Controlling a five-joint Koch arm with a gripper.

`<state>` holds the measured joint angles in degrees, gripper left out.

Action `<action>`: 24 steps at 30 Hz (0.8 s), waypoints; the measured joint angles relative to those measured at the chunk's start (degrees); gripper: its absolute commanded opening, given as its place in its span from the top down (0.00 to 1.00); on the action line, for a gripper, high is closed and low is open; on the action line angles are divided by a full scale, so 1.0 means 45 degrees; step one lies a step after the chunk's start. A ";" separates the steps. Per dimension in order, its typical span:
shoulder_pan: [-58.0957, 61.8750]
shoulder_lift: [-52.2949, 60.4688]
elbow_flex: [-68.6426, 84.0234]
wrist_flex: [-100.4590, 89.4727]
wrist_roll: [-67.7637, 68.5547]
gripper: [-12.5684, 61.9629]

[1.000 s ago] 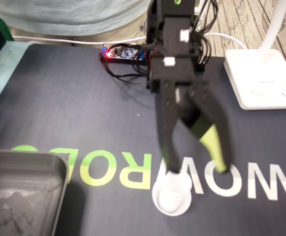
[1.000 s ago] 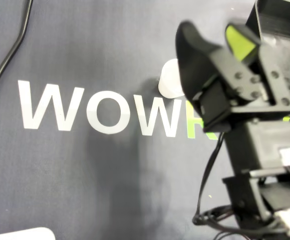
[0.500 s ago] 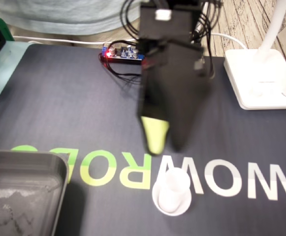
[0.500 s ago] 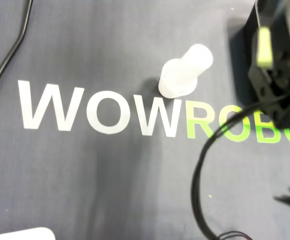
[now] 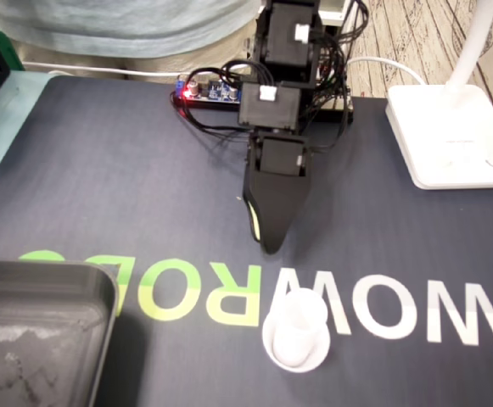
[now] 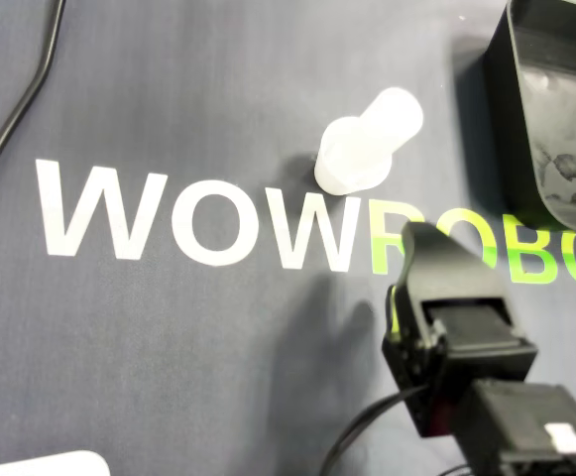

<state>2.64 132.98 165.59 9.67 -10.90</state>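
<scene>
"Where is the cup?"

"The cup stands up straight on the dark mat, all by itself. Nothing touches it. From above, the cup sits just over the last white W, right by the green R."

"And the gripper?"

"The gripper hangs near the cup but apart from it, farther back in the fixed view. From above, the gripper has its tip over the green R, a little below the cup."

"Is it spread wide or pressed together?"

"Neither, it is half open. Only one black tip shows, with a thin green strip down its side."

"What else is there?"

"A grey tray lies in the near left corner in the fixed view. A white lamp stands at the far right. A little board with a red light sits behind the arm. From above, a black cable runs down the left side."
</scene>
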 measured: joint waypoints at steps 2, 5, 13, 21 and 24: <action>0.0039 0.0000 0.0449 -0.0078 0.0000 0.41; 0.0020 0.0020 0.0840 -0.0098 0.0000 0.41; -0.0098 0.0020 0.2129 -0.2227 0.0000 0.39; -0.0293 0.0020 0.2129 -0.2266 0.0957 0.39; -0.0293 0.0000 0.2129 -0.2266 0.1074 0.38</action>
<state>1.32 132.98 175.17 -0.53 -6.06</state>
